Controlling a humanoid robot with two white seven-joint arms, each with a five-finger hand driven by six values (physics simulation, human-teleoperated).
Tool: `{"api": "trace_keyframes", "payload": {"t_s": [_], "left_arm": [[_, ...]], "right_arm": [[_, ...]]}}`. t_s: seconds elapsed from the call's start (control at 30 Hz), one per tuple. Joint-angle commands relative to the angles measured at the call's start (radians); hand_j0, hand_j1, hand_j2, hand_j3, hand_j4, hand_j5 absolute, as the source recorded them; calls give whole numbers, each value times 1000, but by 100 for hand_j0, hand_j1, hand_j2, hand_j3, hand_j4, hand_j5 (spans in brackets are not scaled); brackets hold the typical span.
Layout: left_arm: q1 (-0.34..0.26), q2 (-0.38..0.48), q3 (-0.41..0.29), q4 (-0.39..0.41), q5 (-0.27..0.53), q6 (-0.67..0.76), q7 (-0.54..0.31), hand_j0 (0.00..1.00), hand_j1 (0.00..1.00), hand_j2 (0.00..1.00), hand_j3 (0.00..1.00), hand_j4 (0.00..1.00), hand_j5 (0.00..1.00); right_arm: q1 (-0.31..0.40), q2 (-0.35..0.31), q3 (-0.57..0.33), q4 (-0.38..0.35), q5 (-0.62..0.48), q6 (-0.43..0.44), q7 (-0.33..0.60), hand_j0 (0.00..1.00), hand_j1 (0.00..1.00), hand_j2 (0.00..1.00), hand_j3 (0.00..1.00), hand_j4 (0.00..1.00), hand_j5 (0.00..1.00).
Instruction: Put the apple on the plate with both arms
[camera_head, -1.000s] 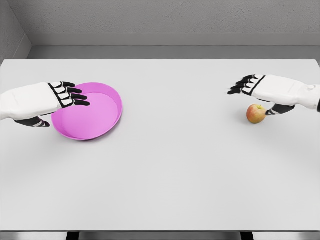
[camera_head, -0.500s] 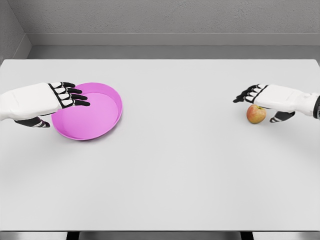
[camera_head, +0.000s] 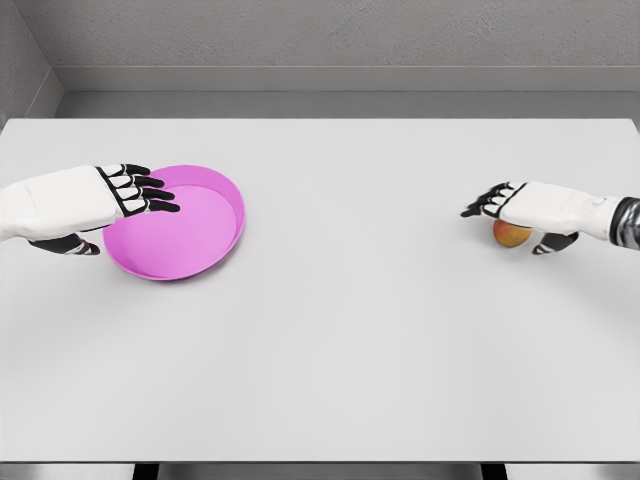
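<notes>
One head view: the apple (camera_head: 512, 235) sits at right-middle of the table (camera_head: 330, 330), directly beneath the right hand (camera_head: 520, 208), whose fingers are extended, not closed on it. A second ago that hand was higher. Left hand (camera_head: 95, 200) rests open over the plate (camera_head: 200, 235), mid-left.

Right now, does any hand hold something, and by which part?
Nothing is clearly held. The right hand covers the apple from above; the left hand reaches over the plate rim.
</notes>
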Motion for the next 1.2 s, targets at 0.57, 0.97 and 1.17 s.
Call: {"api": "trace_keyframes", "payload": {"t_s": [0.57, 0.97, 1.17], "left_arm": [[-2, 6, -9, -11, -43, 1, -59, 100, 100, 100, 100, 100, 100], [-2, 1, -44, 3, 102, 1, -55, 100, 100, 100, 100, 100, 100], [-2, 3, -45, 2, 101, 1, -56, 100, 100, 100, 100, 100, 100]], "right_arm": [[6, -2, -2, 13, 23, 2, -1, 75, 75, 75, 75, 75, 75], [8, -2, -2, 15, 35, 2, -1, 60, 60, 60, 60, 60, 60], [6, -3, -5, 13, 34, 2, -1, 53, 53, 53, 53, 53, 53]]}}
